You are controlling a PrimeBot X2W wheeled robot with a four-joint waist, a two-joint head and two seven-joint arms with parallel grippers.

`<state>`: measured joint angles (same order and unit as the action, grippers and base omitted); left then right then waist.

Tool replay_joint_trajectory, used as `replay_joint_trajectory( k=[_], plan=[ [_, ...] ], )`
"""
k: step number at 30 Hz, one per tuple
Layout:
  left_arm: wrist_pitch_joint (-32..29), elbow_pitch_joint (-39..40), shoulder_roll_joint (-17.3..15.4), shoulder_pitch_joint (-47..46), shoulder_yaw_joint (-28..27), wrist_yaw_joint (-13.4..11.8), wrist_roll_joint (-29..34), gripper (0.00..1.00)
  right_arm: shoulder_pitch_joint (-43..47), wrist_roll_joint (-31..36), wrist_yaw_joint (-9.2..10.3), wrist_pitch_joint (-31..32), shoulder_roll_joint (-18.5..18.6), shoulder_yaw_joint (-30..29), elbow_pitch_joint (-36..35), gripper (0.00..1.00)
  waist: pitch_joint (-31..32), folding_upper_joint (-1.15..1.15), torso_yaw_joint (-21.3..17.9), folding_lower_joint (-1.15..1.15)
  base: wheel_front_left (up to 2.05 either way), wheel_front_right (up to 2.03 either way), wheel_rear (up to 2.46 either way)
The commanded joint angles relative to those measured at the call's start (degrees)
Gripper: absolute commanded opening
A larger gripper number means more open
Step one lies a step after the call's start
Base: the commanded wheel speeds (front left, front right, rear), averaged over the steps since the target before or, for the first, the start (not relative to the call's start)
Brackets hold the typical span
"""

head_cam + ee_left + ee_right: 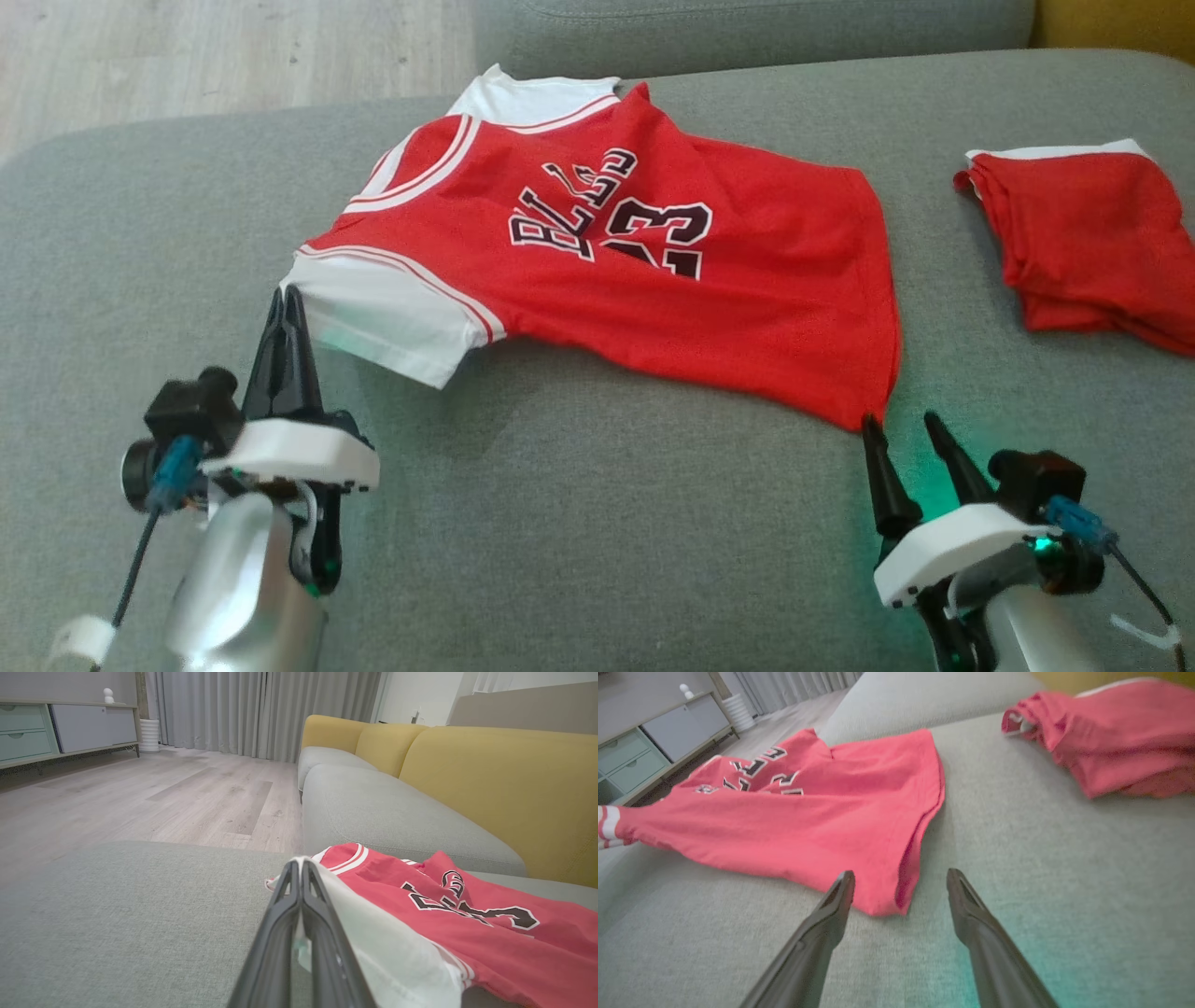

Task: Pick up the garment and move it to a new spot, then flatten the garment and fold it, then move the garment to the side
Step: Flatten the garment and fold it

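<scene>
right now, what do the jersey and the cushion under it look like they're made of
The jersey: probably a thin synthetic knit, matte; it drapes in soft folds and the lettering looks applied on top. The seat cushion: grey woven upholstery cloth, matte; a fine speckled weave shows in the left wrist view.
</scene>
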<state>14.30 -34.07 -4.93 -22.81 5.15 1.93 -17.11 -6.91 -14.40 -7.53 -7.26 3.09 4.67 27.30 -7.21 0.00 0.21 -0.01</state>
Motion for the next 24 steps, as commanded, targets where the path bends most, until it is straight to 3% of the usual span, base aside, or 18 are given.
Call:
replay_joint_trajectory(
  k=[1,20,21,22,23,24],
  plan=[
    [0.7,3.0,-0.9,-0.2,-2.2,-0.4,0.6,0.00,-1.1,-0.8,0.04,0.5,-0.2,1.2,-0.8,1.00,0.2,0.00,0.3,0.01,0.00,0.00,0.00],
    [0.7,7.4,-0.3,1.1,-0.2,0.4,1.5,0.00,-7.2,-7.3,0.04,-0.4,-0.2,3.8,9.1,1.00,-1.9,0.00,2.5,0.01,0.00,0.00,0.00],
    [0.7,7.4,-0.3,0.9,-0.2,0.4,1.5,0.00,-7.4,-7.7,0.04,0.2,-0.2,4.9,9.7,0.87,-2.0,0.00,2.6,0.01,0.00,0.00,0.00],
    [0.7,7.3,-0.4,0.8,-0.1,0.4,1.5,0.00,-7.7,-8.1,0.04,0.4,-0.2,5.7,9.9,0.38,-2.1,0.00,2.6,0.01,0.00,0.00,0.00],
    [0.7,7.3,-0.5,0.6,-0.2,0.4,1.4,0.00,-8.0,-8.3,0.04,0.3,-0.2,6.1,10.1,0.00,-2.2,0.00,2.6,0.01,0.00,0.00,0.00],
    [0.7,7.2,-0.6,0.5,-0.2,0.4,1.4,0.00,-8.3,-8.4,0.04,0.3,-0.2,6.7,10.3,0.00,-2.3,0.00,2.6,0.01,0.00,0.00,0.00]
  ],
)
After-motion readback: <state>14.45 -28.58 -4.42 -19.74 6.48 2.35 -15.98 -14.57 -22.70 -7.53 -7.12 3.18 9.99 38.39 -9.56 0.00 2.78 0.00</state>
